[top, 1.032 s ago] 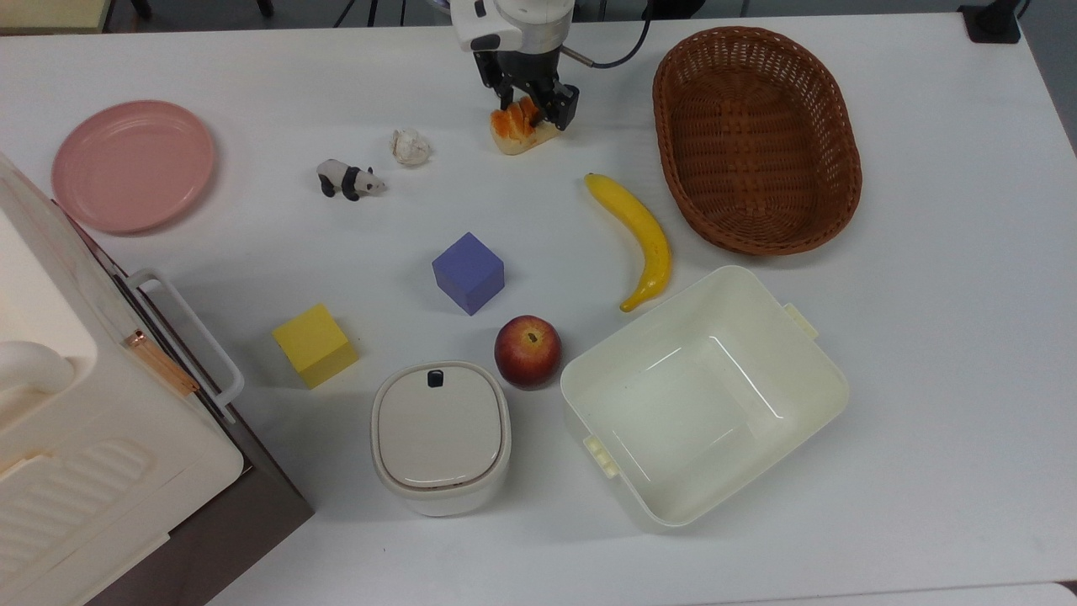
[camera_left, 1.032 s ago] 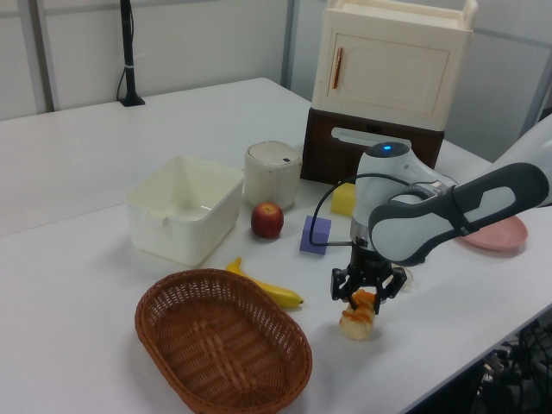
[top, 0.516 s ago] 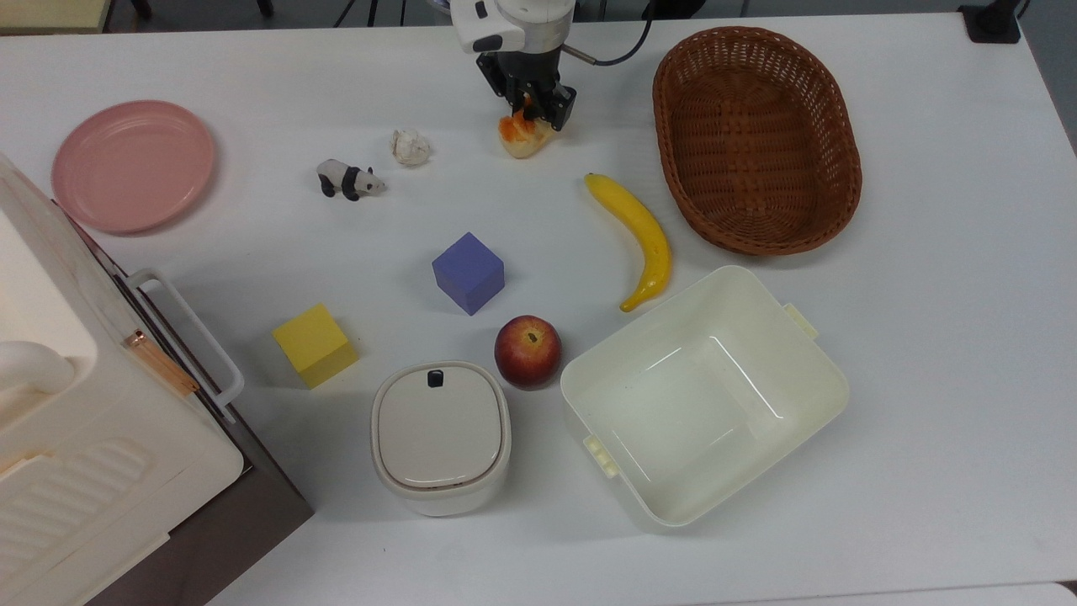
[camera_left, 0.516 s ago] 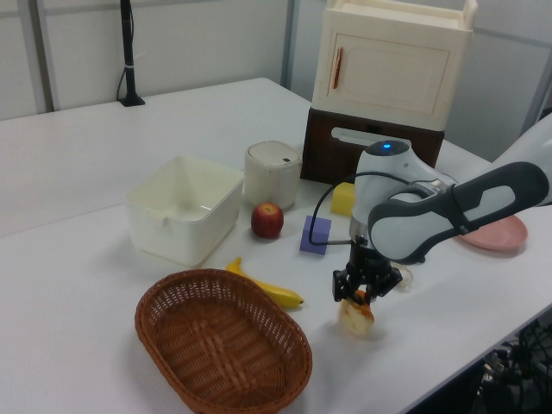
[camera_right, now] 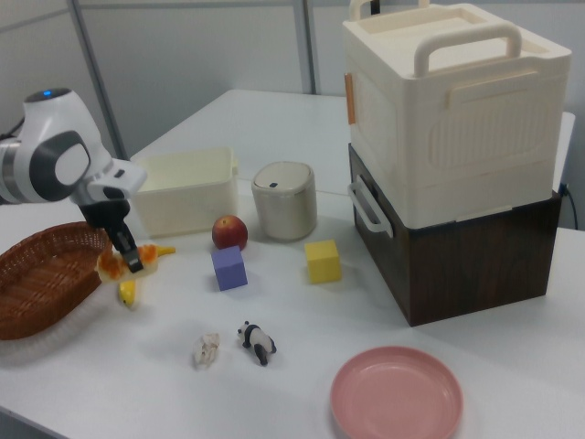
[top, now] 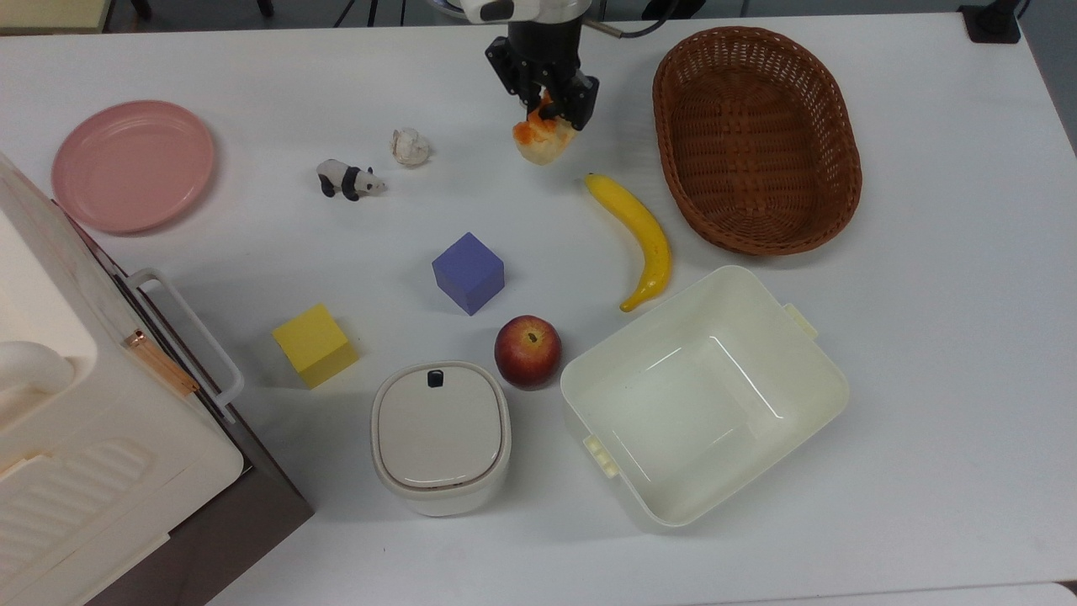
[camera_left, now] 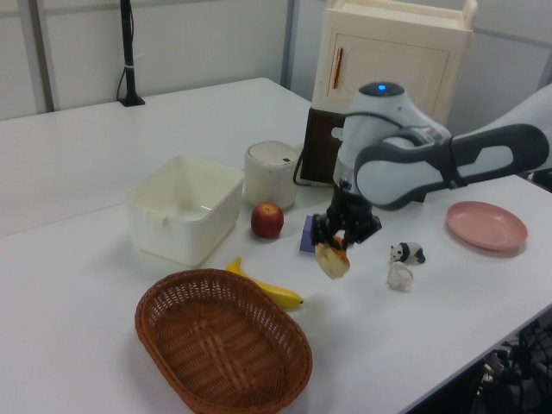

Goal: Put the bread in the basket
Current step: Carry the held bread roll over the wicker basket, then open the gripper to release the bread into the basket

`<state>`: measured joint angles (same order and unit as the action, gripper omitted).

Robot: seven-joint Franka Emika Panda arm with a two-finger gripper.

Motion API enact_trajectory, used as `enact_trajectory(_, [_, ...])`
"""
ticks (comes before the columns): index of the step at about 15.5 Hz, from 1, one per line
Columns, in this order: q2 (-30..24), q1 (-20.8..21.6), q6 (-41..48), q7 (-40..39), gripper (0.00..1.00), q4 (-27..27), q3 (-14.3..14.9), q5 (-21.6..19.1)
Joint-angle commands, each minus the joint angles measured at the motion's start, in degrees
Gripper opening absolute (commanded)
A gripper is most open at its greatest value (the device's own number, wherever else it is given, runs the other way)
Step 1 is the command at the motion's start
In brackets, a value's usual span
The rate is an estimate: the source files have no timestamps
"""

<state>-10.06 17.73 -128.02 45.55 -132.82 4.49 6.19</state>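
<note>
The jaws of the gripper (top: pixel 553 99) are closed on the bread (top: pixel 543 141), which hangs tilted below them, clear of the table (top: pixel 925 337). In the left view the bread (camera_left: pixel 333 260) is above the table surface, orange crust uppermost. In the top view the bread lies between the whitish lumpy ball (top: pixel 411 146) and the basket (top: pixel 757 139), apart from both. The basket holds nothing. The banana (top: pixel 637 236) lies on the table just below the bread in the top view. The cream tub (top: pixel 702 396) holds nothing. The lidded pot (top: pixel 441 436) is closed, with the apple (top: pixel 527 351) beside it.
</note>
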Motion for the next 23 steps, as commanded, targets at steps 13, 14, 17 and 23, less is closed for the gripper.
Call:
enact_trajectory(13, [8.92,18.83,1.72,-0.47,0.0,13.9,0.6,-2.59])
enact_trajectory(14, [9.27,19.88,1.72,-0.55,0.0,14.16,0.6,-2.59])
enact_trajectory(17, [10.23,21.64,1.63,-0.82,0.0,14.16,0.52,-2.5])
enact_trajectory(23, [10.94,23.05,1.46,-0.64,1.0,14.16,0.6,-2.41])
